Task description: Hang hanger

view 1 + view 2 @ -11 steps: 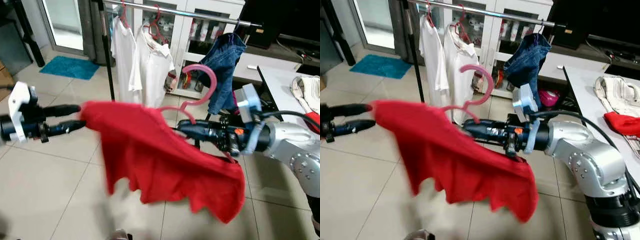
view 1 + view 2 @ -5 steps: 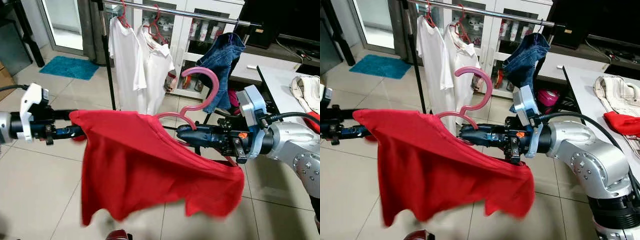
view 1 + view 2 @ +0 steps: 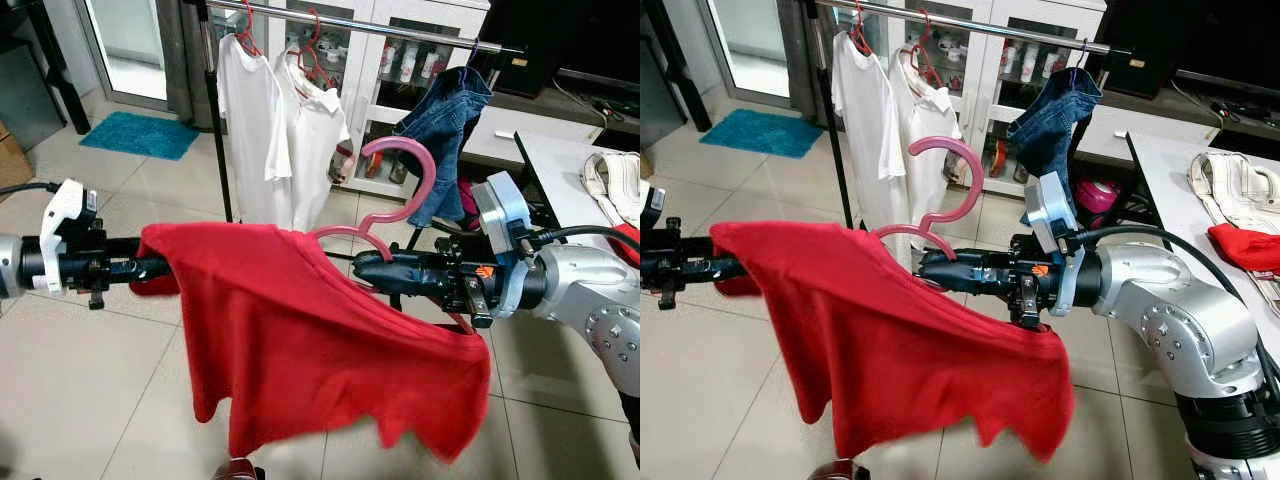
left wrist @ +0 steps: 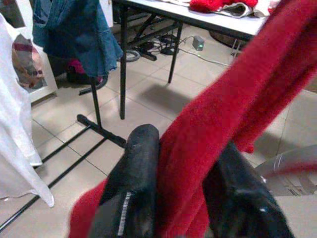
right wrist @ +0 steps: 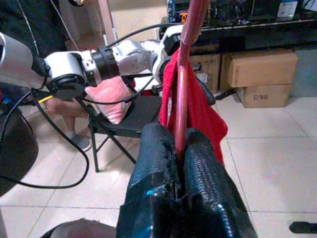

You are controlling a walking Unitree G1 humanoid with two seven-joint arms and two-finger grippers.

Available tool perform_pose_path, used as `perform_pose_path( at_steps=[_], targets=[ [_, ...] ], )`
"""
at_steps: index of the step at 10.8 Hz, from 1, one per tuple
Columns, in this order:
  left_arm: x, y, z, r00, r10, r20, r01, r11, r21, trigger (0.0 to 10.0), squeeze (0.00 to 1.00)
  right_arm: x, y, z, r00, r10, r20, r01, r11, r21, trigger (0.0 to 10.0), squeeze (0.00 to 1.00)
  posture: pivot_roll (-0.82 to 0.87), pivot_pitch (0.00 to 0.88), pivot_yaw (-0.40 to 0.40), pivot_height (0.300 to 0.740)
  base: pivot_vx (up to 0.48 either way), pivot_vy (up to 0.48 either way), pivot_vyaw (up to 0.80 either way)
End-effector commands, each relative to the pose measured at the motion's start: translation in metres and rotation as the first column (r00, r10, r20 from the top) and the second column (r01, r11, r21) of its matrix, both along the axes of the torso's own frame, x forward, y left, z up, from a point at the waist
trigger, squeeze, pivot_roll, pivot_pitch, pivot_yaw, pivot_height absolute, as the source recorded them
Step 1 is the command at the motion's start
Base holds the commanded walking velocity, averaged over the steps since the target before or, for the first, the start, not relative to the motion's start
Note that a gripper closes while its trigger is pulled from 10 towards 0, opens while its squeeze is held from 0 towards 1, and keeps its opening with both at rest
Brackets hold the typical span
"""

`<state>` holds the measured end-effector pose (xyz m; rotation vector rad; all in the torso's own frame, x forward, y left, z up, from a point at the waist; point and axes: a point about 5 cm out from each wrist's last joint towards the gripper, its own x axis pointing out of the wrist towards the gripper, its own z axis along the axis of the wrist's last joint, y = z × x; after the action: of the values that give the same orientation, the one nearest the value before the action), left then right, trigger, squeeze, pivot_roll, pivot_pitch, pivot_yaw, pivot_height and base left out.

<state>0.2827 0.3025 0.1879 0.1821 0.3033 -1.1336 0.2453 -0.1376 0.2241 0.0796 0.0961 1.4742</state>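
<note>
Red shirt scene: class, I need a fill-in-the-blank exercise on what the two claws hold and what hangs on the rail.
1. The right claw is shut on the pink ____.
2. The left claw grips the red shirt by its ____ edge.
3. On the clothes rail, beside two white shirts, hangs a garment of blue ____.

Missing words: hanger; left; denim

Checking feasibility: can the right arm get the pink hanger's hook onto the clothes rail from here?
Probably not yet. The right gripper grips the pink hanger well below the clothes rail, and the left gripper pinches the red shirt.
</note>
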Motion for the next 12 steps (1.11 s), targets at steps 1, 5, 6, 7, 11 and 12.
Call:
perform_pose_path(
  at_steps=[1, 5, 6, 7, 11, 12],
  targets=[
    [-0.001, -0.002, 0.000, 1.000, -0.007, 0.005, 0.007, 1.000, -0.010, 0.0, 0.00, -0.002, 0.000, 0.002, 1.000, 0.002, 0.016, -0.002, 1.000, -0.008, 10.0, 0.00, -0.02, 0.000, -0.057, 0.740, 0.000, 0.000, 0.00],
    [-0.002, 0.001, -0.005, 0.998, 0.051, -0.026, -0.052, 0.997, -0.059, 0.0, 0.00, -0.002, 0.000, 0.000, 1.000, -0.015, 0.015, 0.015, 1.000, -0.011, 10.0, 0.00, -0.03, 0.000, -0.057, 0.740, 0.000, 0.000, 0.00],
    [-0.001, 0.003, -0.004, 0.997, 0.081, -0.014, -0.082, 0.994, -0.069, 0.0, 0.00, -0.002, 0.001, 0.001, 1.000, -0.016, 0.016, 0.016, 1.000, -0.010, 10.0, 0.00, -0.03, 0.000, -0.058, 0.740, 0.000, 0.000, 0.00],
    [0.000, 0.006, -0.003, 0.991, 0.137, 0.007, -0.136, 0.986, -0.097, 0.0, 0.00, -0.001, 0.000, 0.001, 0.999, -0.028, 0.018, 0.028, 1.000, -0.011, 10.0, 0.00, -0.03, 0.000, -0.055, 0.740, 0.000, 0.000, 0.00],
    [-0.012, 0.025, -0.003, 0.943, 0.329, 0.042, -0.304, 0.910, -0.282, 0.0, 0.00, 0.003, -0.004, -0.002, 0.996, -0.088, 0.010, 0.088, 0.996, -0.002, 10.0, 0.00, -0.02, 0.000, -0.053, 0.740, 0.000, 0.000, 0.00],
    [-0.015, 0.032, -0.007, 0.914, 0.404, 0.024, -0.376, 0.869, -0.321, 0.0, 0.00, 0.005, -0.005, -0.003, 0.993, -0.116, 0.006, 0.116, 0.993, -0.003, 10.0, 0.00, -0.02, 0.000, -0.052, 0.740, 0.000, 0.000, 0.00]
  ],
)
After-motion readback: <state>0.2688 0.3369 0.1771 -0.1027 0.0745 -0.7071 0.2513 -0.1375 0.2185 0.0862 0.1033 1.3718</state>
